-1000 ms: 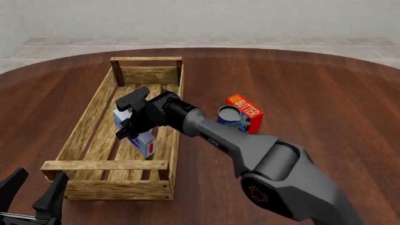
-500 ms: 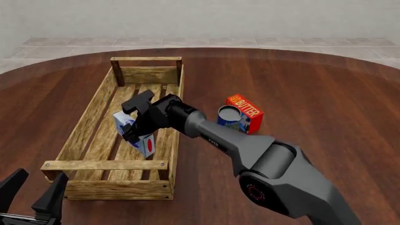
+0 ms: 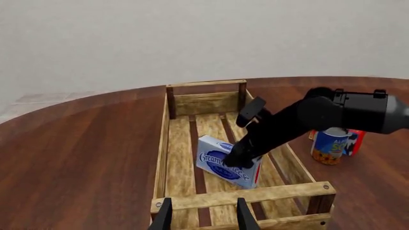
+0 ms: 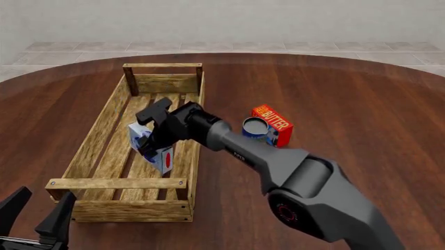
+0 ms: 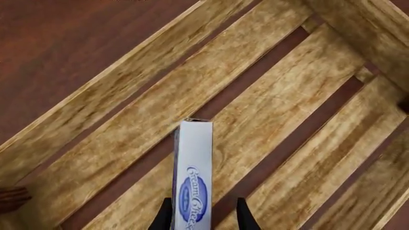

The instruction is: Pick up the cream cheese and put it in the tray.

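The cream cheese [image 4: 158,157] is a white-and-pale-blue box that stands tilted on its edge on the slats inside the wooden tray [image 4: 114,183]. My right gripper [image 4: 147,144] reaches down into the tray over it. In the right wrist view the cream cheese [image 5: 193,177] sits between the fingers of the right gripper [image 5: 204,218], and a gap shows on one side, so the gripper is open. The left wrist view shows the cream cheese [image 3: 217,160] leaning under the right gripper [image 3: 240,160]. My left gripper [image 4: 38,209] hovers open near the tray's near end.
A red-orange butter box [image 4: 276,122] and a blue can [image 4: 255,129] stand together on the table to the right of the tray. The right arm stretches from the lower right across the tray's right wall. The round wooden table extends all around.
The right gripper and the cream cheese have shifted a little and stayed at about the same height in the tray. The box now rests on the slats. The left gripper has not moved.
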